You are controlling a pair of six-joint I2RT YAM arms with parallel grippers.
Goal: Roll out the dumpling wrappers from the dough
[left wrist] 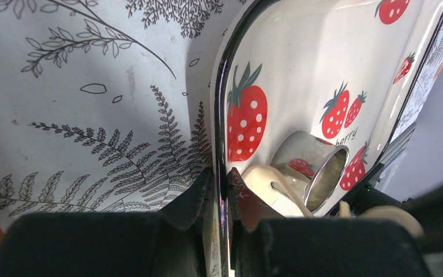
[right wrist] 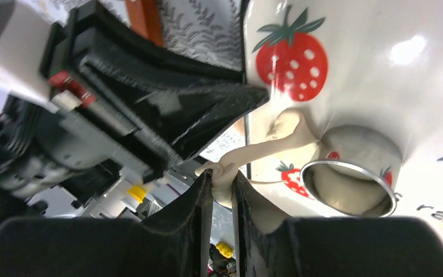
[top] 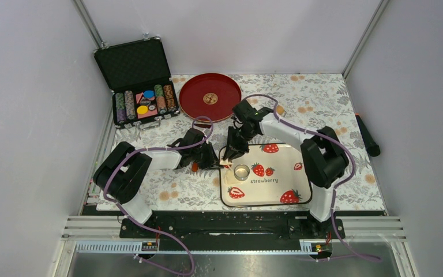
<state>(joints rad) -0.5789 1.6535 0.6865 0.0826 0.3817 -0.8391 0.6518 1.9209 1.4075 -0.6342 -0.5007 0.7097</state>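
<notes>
The strawberry tray [top: 277, 199] lies in front of the right arm. My left gripper [top: 214, 161] is shut on the tray's left rim [left wrist: 224, 144], one finger on each side of it. My right gripper [right wrist: 223, 179] is shut on a strip of pale-cream dough [right wrist: 265, 149] at the tray's left edge and holds it up stretched, its far end still on the tray. The small metal ring cutter [top: 241, 171] stands on the tray beside the dough [left wrist: 262, 180], with dough showing inside it [right wrist: 346, 193]. No separate round wrapper shows.
A red plate [top: 209, 96] with a gold emblem sits at the back. An open black case of poker chips [top: 138, 86] is at the back left. An orange object [top: 195, 167] lies under the left gripper. A black tool [top: 369, 138] lies at the right edge.
</notes>
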